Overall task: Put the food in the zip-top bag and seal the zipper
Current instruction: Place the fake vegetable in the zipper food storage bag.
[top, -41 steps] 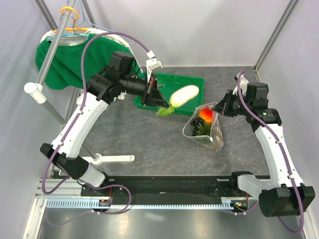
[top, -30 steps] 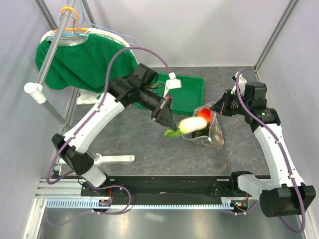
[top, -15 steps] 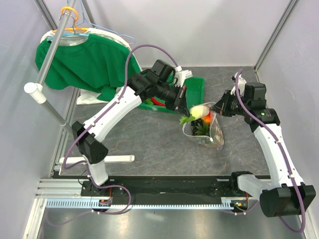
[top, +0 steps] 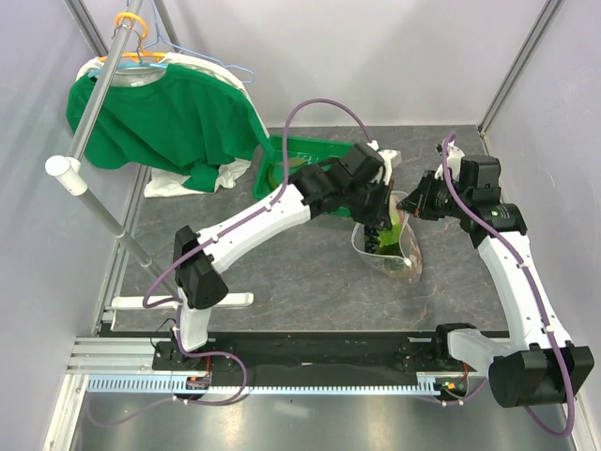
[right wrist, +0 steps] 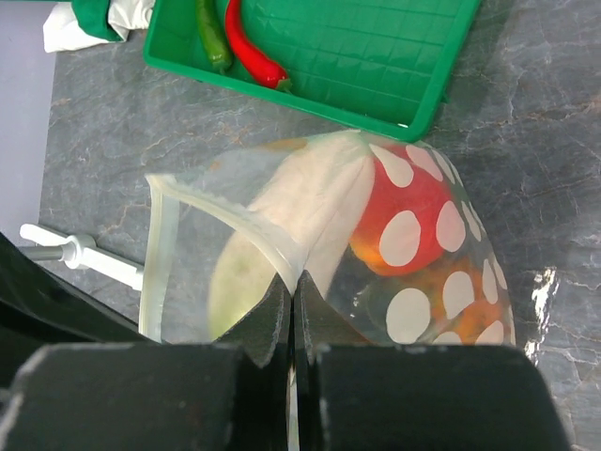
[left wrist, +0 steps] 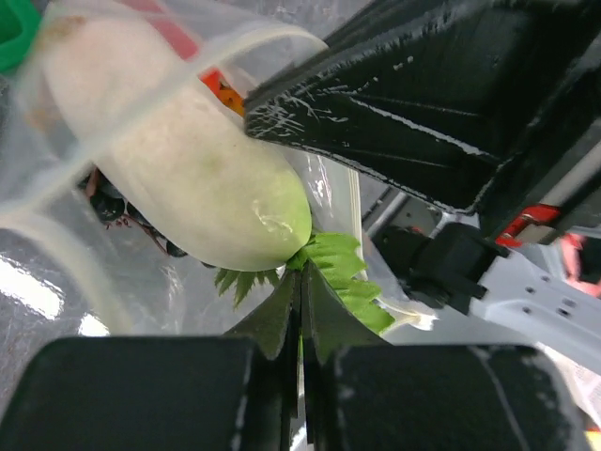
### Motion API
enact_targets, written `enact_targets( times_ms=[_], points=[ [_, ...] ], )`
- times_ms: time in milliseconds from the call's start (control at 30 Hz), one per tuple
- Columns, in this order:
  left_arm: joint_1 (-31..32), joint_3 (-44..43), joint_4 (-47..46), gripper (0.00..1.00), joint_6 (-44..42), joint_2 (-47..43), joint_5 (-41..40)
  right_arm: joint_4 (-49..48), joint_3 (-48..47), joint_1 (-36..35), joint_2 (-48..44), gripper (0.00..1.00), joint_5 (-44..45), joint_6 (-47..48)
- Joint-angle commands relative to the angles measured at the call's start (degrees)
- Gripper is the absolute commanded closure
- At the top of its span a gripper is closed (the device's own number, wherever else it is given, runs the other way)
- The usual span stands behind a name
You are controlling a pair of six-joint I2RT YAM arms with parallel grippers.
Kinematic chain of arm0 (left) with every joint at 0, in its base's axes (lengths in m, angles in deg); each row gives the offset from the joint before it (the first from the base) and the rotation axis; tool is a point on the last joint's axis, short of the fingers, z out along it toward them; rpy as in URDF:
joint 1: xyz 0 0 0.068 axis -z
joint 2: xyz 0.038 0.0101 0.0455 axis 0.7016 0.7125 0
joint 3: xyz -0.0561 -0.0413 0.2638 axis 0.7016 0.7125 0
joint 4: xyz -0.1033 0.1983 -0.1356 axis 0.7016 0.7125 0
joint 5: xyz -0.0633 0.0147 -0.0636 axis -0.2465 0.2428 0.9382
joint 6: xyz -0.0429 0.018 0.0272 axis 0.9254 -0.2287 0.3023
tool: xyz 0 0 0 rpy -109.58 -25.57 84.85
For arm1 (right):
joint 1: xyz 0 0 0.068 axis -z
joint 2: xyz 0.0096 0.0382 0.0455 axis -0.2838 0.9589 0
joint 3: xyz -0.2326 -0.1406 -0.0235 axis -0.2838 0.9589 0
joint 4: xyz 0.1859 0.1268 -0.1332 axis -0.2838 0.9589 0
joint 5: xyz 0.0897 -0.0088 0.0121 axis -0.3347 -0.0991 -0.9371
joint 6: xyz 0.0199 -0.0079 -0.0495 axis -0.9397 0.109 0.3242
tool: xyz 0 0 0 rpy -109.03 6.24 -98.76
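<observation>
— Since the shot half a second back, the left gripper (top: 379,224) is reaching further right in the overhead view. The white vegetable (left wrist: 178,178) is now sitting down inside the bag (top: 394,254) instead of hovering at its mouth.

— What is showing on the bag itself?

— White round dots (right wrist: 404,237) are showing on the clear plastic. The zip strip (right wrist: 158,254) is curving down the left side of the opening in the right wrist view.

— And what is it holding?

— The white vegetable is lying along the left of that view. A red tomato (right wrist: 413,202) is pressing against the dotted wall at centre right, with something orange (right wrist: 467,293) peeking out below it. Dark grapes (left wrist: 117,202) are showing under the vegetable in the left wrist view.

— Is anything lying outside the bag?

— The green tray (right wrist: 376,56) is sitting across the top of the right wrist view. It is carrying a red chili (right wrist: 252,47) and a green pepper (right wrist: 211,38) side by side at its left end.

— How are the grippers doing?

— The left one is pinching the vegetable's green leaves (left wrist: 338,272), with its fingers closed tight at bottom centre of its own view. The right gripper (right wrist: 293,296) is clamping the bag's rim at bottom centre of its view, and the mouth is gaping wide.
</observation>
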Motion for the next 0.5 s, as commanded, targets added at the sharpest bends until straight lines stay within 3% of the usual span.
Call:
enact_targets(
  times_ms=[0, 167, 200, 367, 400, 467],
  points=[
    [2.83, 5.25, -10.53, 0.94, 1.7, -2.29, -13.43, 1.24, -1.42, -0.38, 0.65, 1.0, -0.51, 0.75],
    [3.98, 7.81, -12.31, 0.89, -1.37, -0.37, -18.81, 2.03, -1.25, -0.38, 0.04, 1.0, 0.02, 1.89],
    [4.06, 7.72, -12.4, 0.77, -2.08, 0.07, -18.29, 2.21, -1.34, -0.38, 0.21, 1.0, 0.11, 2.06],
    [3.98, 8.15, -12.74, 0.53, -13.49, -2.81, -11.09, 4.32, -2.57, -0.29, 1.0, 1.0, 1.86, 5.14],
    [3.89, 8.68, -13.1, 0.38, -14.64, -4.39, -8.99, 4.49, -2.57, -0.29, 1.35, 1.0, 2.04, 6.19],
    [3.54, 9.65, -14.32, 0.34, -18.86, -7.2, -4.95, 4.76, -2.65, -0.38, 1.7, 1.0, 2.3, 6.72]
  ],
)
